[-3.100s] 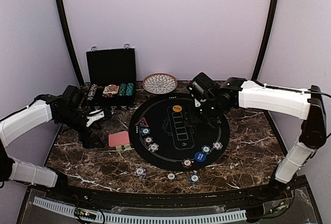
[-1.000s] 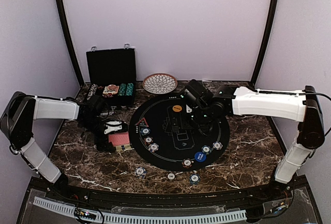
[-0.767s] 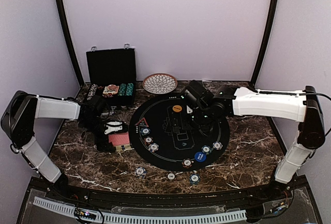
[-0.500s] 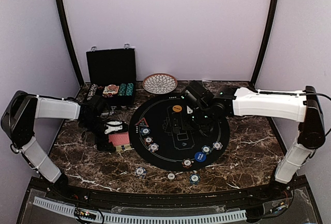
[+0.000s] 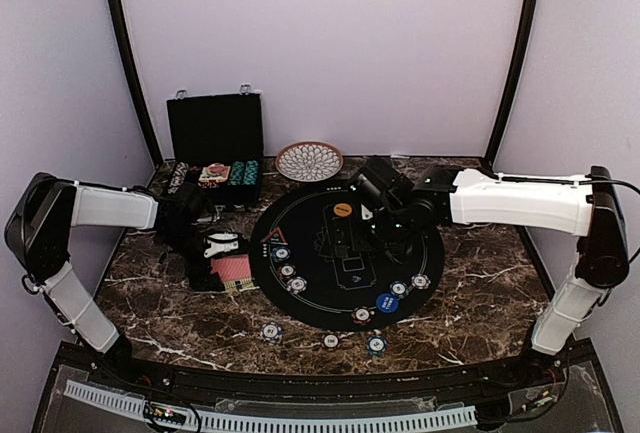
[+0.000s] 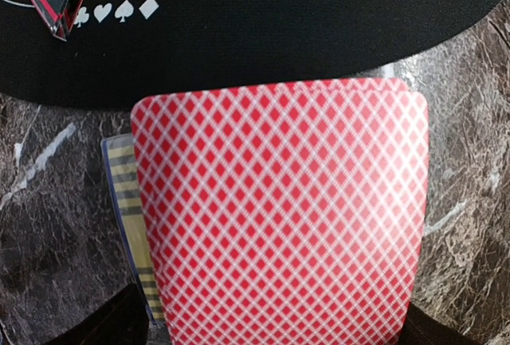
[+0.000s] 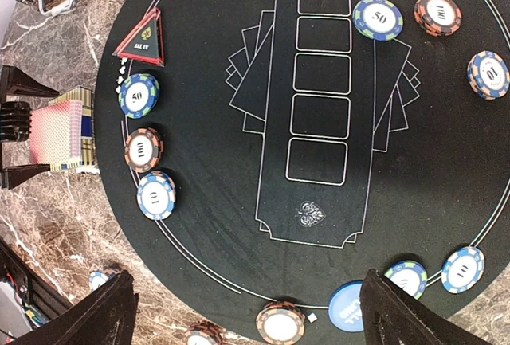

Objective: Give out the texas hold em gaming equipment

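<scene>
top view: we note the left gripper (image 5: 214,249) low at the red-backed cards (image 5: 234,270) on the marble just beside the black mat (image 5: 322,285), and the right gripper (image 5: 388,233) above the mat's middle. left wrist: its fingers (image 6: 103,325) stand wide either side of the cards. right wrist: jaws wide above the mat, with chips (image 7: 139,95) round its edge.

The left arm (image 5: 105,208) folds sharply at its elbow on the left, its forearm running rightward and its wrist dipped low. The left gripper (image 6: 275,321) points downward with its fingers (image 6: 119,325) spread wide. The right arm (image 5: 520,198) stretches leftward from the right side, almost level, with its wrist bent down. The right gripper (image 7: 247,297) hangs higher, empty, its jaws wide apart.
</scene>
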